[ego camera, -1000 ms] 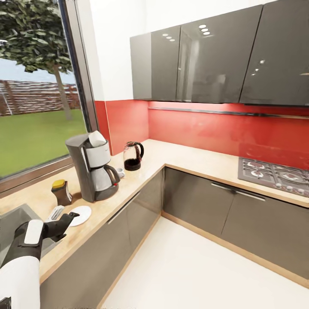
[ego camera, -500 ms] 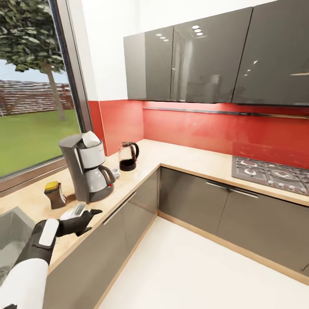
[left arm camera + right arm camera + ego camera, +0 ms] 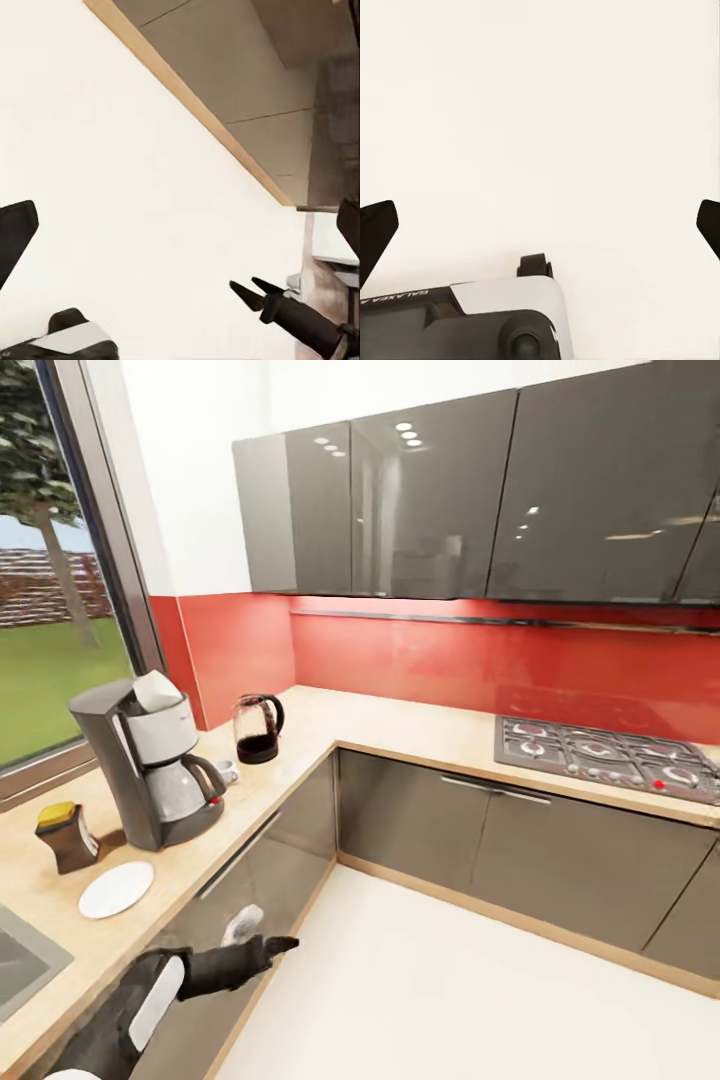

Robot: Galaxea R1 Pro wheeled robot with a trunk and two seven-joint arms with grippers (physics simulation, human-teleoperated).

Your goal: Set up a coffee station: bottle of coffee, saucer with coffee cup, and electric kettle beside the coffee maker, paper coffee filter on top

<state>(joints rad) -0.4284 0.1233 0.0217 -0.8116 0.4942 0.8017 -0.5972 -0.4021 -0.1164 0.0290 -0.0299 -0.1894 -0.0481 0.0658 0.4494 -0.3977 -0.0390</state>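
Observation:
The coffee maker [image 3: 150, 765] stands on the kitchen countertop [image 3: 390, 722] by the window, with the paper coffee filter [image 3: 157, 690] on its top. Left of it stands the bottle of coffee [image 3: 65, 836]. The saucer [image 3: 116, 889] lies bare in front of it. The electric kettle [image 3: 257, 728] stands behind it toward the corner, and the coffee cup [image 3: 228, 770] sits on the counter between the two. My left gripper [image 3: 270, 927] hangs open off the counter's front edge, before the cabinet doors, holding nothing. Over the pale floor my right gripper [image 3: 540, 225] is open and empty.
A steel sink [image 3: 20, 960] is set in the counter at the near left. A gas hob [image 3: 600, 750] sits on the right run. Grey base cabinets [image 3: 420, 825] line an L around a pale floor [image 3: 450, 1000]. Wall cabinets [image 3: 420, 490] hang above the red backsplash.
The head view has swung right. My left gripper has drawn back from over the saucer and dropped below the counter's edge, leaving the saucer uncovered on the counter.

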